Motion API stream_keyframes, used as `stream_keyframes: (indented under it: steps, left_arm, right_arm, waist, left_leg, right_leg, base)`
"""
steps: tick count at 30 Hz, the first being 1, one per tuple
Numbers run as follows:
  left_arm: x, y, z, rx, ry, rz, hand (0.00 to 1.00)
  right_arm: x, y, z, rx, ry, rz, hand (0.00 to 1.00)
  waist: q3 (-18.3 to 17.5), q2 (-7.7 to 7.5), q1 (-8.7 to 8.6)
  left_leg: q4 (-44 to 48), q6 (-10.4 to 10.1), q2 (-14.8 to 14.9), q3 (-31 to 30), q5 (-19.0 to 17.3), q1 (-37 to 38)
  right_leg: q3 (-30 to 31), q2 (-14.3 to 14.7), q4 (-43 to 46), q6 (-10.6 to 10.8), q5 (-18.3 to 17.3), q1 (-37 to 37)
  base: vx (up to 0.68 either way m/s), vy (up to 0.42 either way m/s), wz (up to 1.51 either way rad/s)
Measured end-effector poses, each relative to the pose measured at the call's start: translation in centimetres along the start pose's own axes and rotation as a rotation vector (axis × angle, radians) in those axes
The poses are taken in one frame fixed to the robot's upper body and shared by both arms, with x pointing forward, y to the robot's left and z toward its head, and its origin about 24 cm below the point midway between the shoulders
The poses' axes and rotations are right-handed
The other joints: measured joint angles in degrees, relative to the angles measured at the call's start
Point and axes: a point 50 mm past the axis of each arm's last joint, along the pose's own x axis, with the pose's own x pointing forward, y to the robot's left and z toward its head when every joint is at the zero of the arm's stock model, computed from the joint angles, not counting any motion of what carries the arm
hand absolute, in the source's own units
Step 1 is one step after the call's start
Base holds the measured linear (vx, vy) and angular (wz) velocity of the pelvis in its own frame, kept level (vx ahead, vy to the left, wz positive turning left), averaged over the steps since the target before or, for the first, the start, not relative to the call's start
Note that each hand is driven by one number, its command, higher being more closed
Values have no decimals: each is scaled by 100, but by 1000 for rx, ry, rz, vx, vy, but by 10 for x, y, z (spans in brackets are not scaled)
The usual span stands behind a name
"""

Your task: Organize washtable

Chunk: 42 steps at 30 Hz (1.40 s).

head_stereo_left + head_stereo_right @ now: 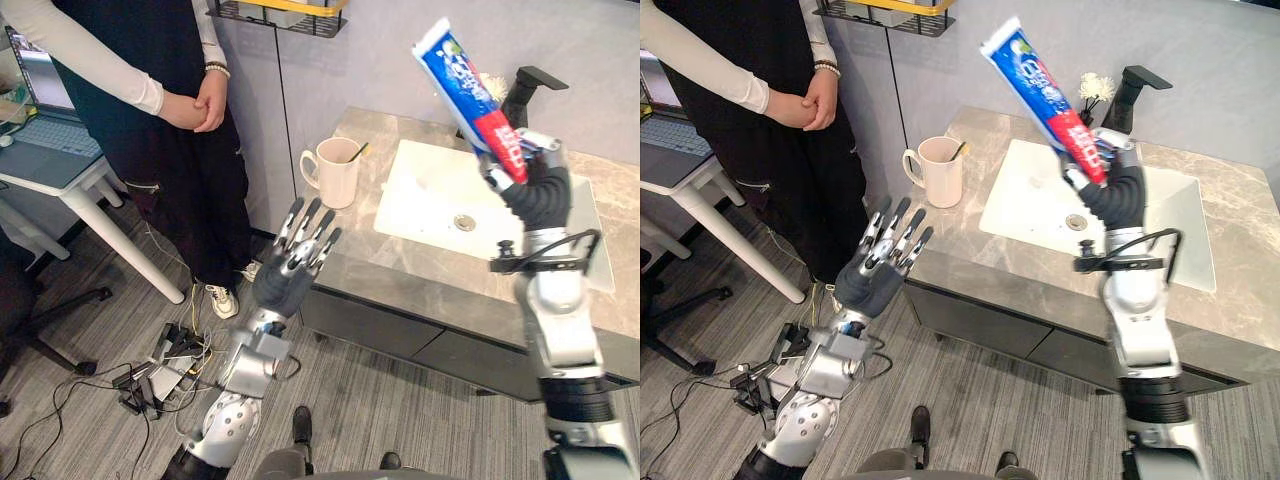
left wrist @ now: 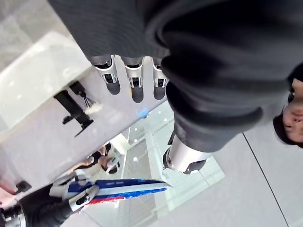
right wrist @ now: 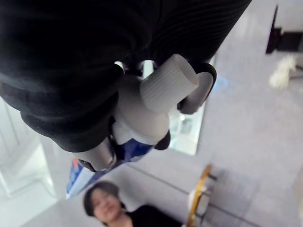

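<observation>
Toothpaste (image 1: 468, 92) is squeezed tight in your right hand (image 1: 538, 185), high over the sink (image 1: 430, 195). Your left hand (image 1: 295, 262) is open. Next, I think, pass it to your left hand.

Counted:
- table (image 1: 420, 285), stone-topped: one
- sink (image 1: 425, 200): one
- faucet (image 1: 522, 92), black: one
- mug (image 1: 335, 172), cream: one
- toothpaste tube (image 1: 468, 90): one
- robot hands: two, the left hand (image 1: 292, 262) and the right hand (image 1: 538, 185)
- person (image 1: 170, 110): one
- laptop (image 1: 45, 105): one
- white desk (image 1: 70, 180): one
- wire wall shelf (image 1: 280, 15): one
</observation>
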Motion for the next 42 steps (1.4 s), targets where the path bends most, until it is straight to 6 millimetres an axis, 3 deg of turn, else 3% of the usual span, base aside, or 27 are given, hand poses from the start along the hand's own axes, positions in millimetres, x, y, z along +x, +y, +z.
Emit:
stream_keyframes:
  steps: [6,16,21,28,36,42]
  left_arm:
    - [20,-14,-2,4,5,-55,0]
    - [23,-7,-12,71,40,-12,0]
    - [24,-7,-14,107,45,-1,0]
    - [32,-14,-12,148,36,-33,0]
    - [41,-20,-9,138,9,-59,0]
    - [42,-19,-10,136,15,-56,0]
  right_arm:
    - [-23,48,2,162,36,120,100]
    - [-43,80,-4,250,126,275,100]
    - [-48,82,-6,268,153,274,100]
    - [-49,85,-7,289,163,282,100]
    - [-71,93,-24,307,289,351,100]
    - [-73,92,-25,296,294,350,100]
  waist:
    - [-27,-17,-12]
    - [-77,-96,-36]
    - [-146,-202,-40]
    - [-169,-205,-76]
    - [-319,-195,-142]
    - [-322,-190,-161]
  left_leg:
    - [-2,-1,1,-1,-1,24]
    - [-2,-24,18,26,-20,-2]
    - [-1,-24,16,30,-21,-20]
    - [-1,-25,17,37,-21,-25]
    - [-1,-5,26,58,-7,-43]
    - [-1,-29,25,79,-24,-41]
  right_leg:
    - [2,1,8,-1,-1,20]
    - [32,10,-7,-14,7,-25]
    - [34,10,-11,-16,9,-44]
    - [37,11,-12,-29,14,-50]
    - [38,19,-22,-26,18,-68]
    - [44,16,-21,-56,0,-69]
  base:
    - [0,0,0]
    - [-1,0,-1]
    - [0,0,0]
    - [0,0,0]
    - [0,0,0]
    - [0,0,0]
